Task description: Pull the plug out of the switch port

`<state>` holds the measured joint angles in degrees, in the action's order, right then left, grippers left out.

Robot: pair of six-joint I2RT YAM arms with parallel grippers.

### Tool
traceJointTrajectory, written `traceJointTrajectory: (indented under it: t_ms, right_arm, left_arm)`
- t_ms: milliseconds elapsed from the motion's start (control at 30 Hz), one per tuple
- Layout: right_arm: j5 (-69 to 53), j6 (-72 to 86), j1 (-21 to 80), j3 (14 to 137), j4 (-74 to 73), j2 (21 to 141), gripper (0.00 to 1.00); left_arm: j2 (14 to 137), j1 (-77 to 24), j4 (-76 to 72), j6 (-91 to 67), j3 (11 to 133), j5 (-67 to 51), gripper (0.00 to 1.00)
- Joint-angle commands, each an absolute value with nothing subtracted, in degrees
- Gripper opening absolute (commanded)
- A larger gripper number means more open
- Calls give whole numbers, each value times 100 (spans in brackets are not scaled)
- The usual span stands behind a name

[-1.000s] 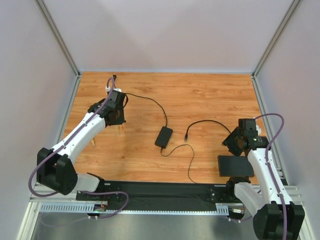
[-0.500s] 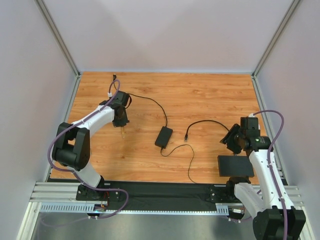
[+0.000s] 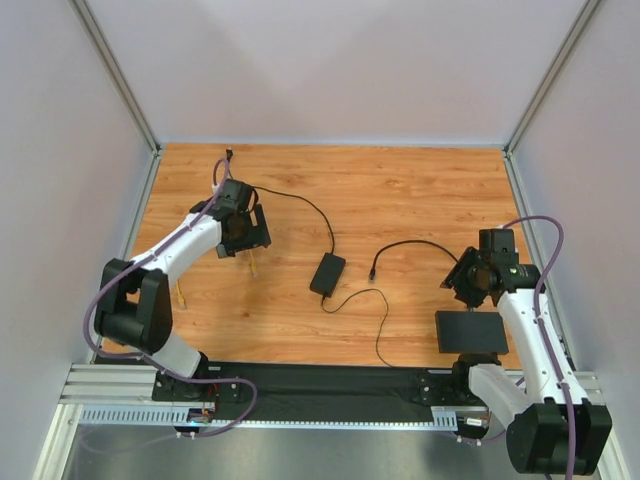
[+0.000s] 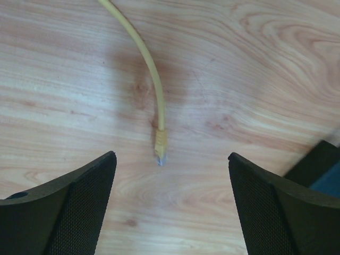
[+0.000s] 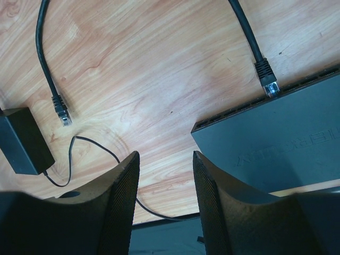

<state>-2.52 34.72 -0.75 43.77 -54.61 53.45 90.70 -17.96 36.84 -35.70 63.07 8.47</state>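
Presently: switch, flat black slab, on counter just beside right claw; black plug tip against switch's ported edge, seating unclear; right claw fingers partly apart, empty; left claw well left of switch, spread wide, empty; yellow plug loose on counter below it; adapter brick left of switch.

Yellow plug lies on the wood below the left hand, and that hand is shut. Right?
No. The left hand is open, as the left wrist view shows; the yellow plug does lie on the wood below it.
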Motion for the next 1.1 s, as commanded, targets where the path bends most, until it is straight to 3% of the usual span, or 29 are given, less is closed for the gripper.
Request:
traceJointTrajectory:
  t_ms: [0, 233, 467, 667, 900, 1033, 1067]
  right_arm:
    - [-18, 3480, -53, 4702, -5651, 5238, 47]
    - [200, 3875, -272, 4737, -5950, 5098, 47]
    - [202, 4122, -1394, 4676, -6328, 4545, 47]
    - [281, 4367, -2607, 4395, -6390, 3965, 54]
    - [-229, 4684, -3454, 3771, -6249, 3850, 64]
    - [-9, 4755, -3454, 3630, -6223, 3893, 84]
    - [-9, 4703, -3454, 3639, -6214, 3946, 85]
  left_arm:
    - [8264, -1828, 3955, -3595, 6469, 432, 94]
    - [6980, -2872, 3693, -3753, 6206, -130, 96]
    - [6513, -4568, 2199, -4096, 5678, -1046, 96]
    - [7581, -6062, 1407, -4087, 6010, -1019, 96]
    - [9183, -6662, 1030, -4156, 6811, -1511, 95]
    - [9781, -6662, 809, -4359, 7084, -1881, 94]
    - [9956, -6662, 765, -4403, 7206, -1977, 94]
